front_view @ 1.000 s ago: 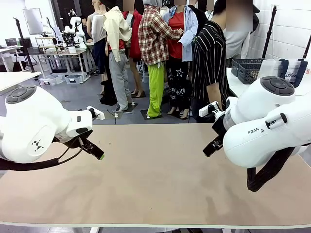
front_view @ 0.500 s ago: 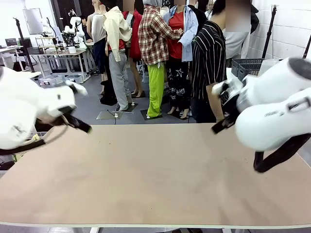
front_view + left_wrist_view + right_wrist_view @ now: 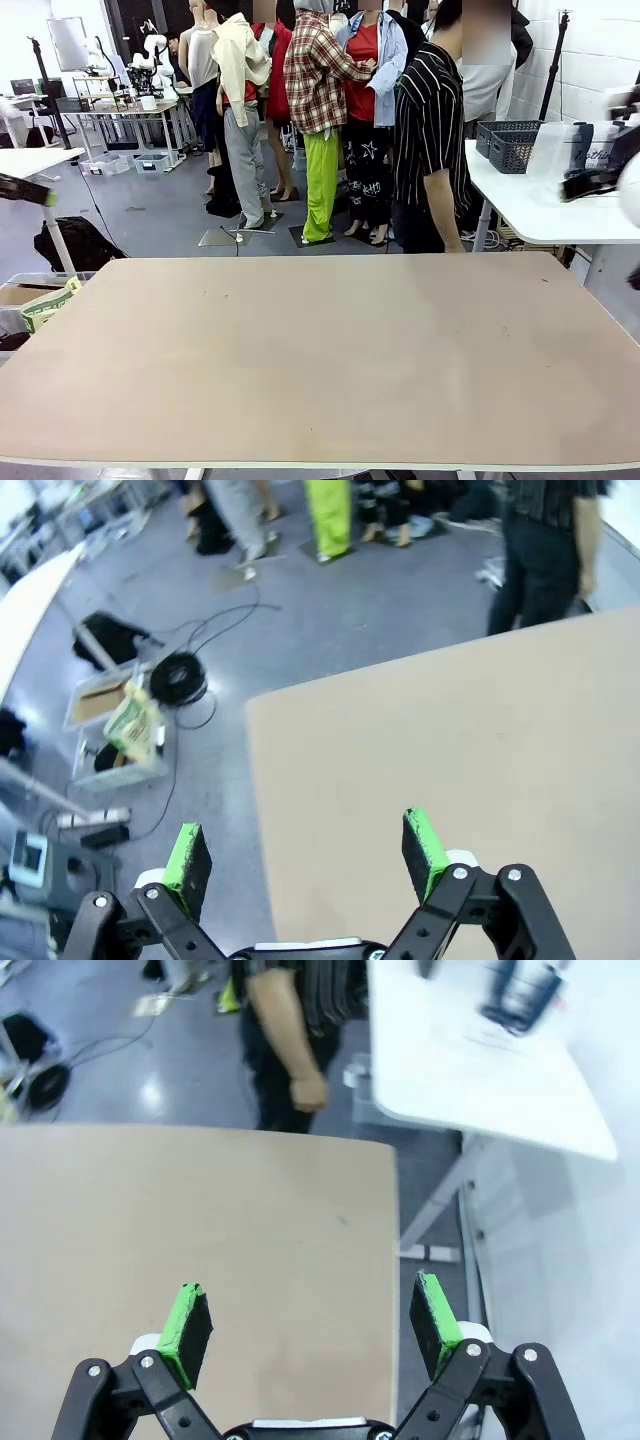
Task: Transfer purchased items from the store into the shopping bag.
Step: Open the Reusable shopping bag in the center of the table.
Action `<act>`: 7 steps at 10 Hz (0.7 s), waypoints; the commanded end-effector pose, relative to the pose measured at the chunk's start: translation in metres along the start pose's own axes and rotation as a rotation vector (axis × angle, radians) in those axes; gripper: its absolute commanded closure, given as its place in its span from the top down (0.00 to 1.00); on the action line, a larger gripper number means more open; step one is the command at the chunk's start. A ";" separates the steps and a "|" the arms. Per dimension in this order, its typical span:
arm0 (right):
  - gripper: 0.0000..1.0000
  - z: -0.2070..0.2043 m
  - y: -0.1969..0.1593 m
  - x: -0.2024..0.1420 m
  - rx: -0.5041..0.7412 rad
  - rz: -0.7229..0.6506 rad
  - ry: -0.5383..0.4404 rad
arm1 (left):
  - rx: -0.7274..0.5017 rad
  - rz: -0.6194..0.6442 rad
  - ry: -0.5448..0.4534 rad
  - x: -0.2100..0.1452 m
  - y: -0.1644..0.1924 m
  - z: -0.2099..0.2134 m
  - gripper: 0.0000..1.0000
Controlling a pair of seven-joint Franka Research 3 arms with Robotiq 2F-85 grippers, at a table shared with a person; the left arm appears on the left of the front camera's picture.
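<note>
While holding left end effector (image 3: pixel 303 842) and right end effector (image 3: pixel 310 1312) agape and empty, treat shopping bag (image 3: pixel 552 150), well apart from both, as likely limp and slippery; pinch a handle.

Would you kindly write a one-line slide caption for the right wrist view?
Open right gripper above the brown table's corner, a person in a striped shirt at its edge.

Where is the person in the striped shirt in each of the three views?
Front view: the person in the striped shirt stands right of centre, just beyond the far edge of the table.
Left wrist view: top right corner, beyond that far edge.
Right wrist view: top, left of centre, one forearm hanging.
Shared landmark: the far edge of the table.
</note>
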State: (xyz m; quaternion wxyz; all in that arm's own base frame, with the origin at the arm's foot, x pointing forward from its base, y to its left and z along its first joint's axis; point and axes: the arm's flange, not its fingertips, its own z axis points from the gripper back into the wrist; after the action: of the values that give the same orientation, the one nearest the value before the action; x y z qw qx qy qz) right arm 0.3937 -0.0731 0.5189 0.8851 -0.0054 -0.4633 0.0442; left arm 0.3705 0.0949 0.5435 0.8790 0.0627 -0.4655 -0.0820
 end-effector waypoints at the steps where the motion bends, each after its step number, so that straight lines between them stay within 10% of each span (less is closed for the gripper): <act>1: 1.00 0.003 -0.044 -0.026 -0.029 -0.136 -0.017 | 0.030 0.092 0.062 -0.050 0.011 -0.005 1.00; 7: 1.00 -0.026 -0.096 -0.079 -0.073 -0.367 0.055 | 0.031 0.092 0.185 -0.071 0.000 -0.032 1.00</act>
State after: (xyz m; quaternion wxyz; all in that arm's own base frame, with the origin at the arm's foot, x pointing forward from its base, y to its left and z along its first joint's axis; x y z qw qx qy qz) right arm 0.3773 -0.1918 0.4586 0.8948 0.0404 -0.4220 -0.1401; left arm 0.3833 0.1315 0.4834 0.9195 0.0602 -0.3873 -0.0302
